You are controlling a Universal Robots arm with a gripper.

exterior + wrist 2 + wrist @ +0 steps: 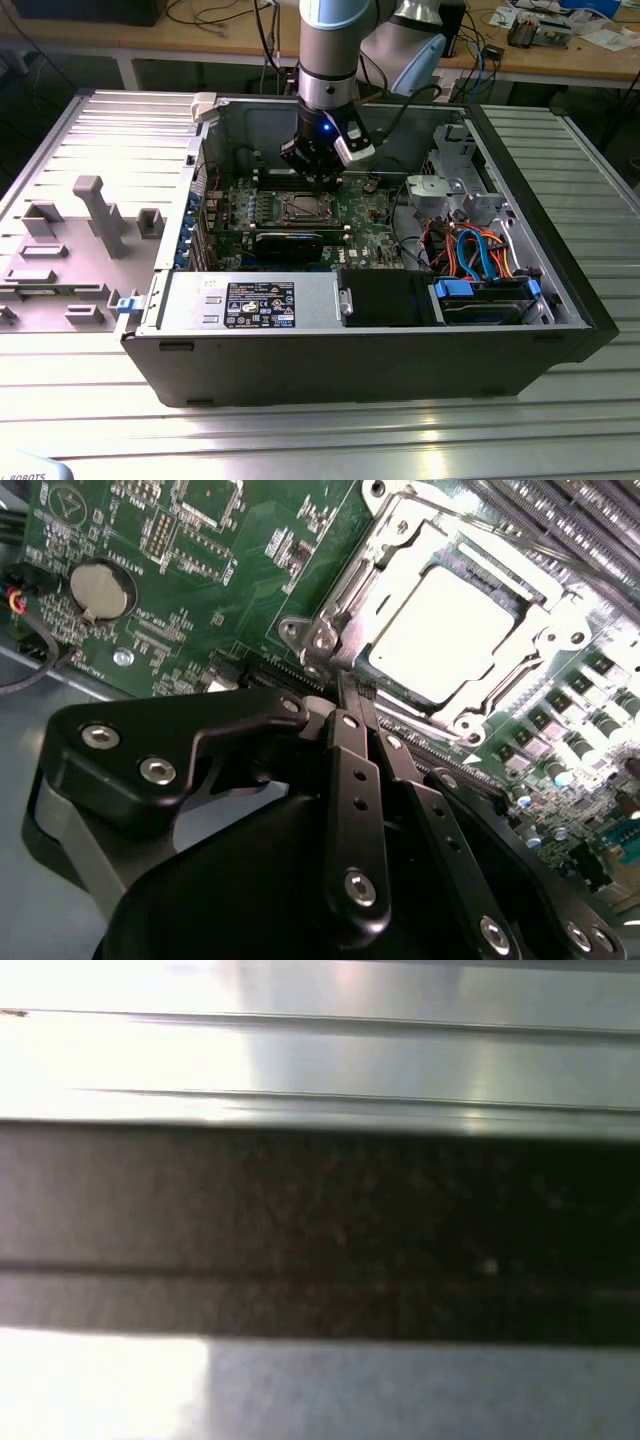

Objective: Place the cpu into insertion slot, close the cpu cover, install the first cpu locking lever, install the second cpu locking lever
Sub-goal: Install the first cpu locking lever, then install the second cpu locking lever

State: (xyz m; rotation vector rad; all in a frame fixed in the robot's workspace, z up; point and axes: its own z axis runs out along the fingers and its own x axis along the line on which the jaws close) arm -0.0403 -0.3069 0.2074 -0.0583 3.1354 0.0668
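Gripper (345, 685) down inside the open computer case (560, 300), fingers (355, 770) pressed together into a narrow clenched tip, nothing between them as far as the second wrist view shows. Tip sits at the corner of the insertion slot (345, 590), touching or just beside the metal there; contact not certain. In the exterior view the gripper (322, 182) hangs over the far edge of the slot (302, 208), on the green motherboard (375, 235). The cpu (445, 630) lies flat in the slot, silvery top glaring. The cpu cover (395, 545) looks folded down around it, framing the chip. So, by judgement: placement done, cover likely closed. A thin lever (340, 645) runs along the slot's edge by the tip; whether either lever is latched cannot be told. Coin cell battery (100, 590) well apart on the board.
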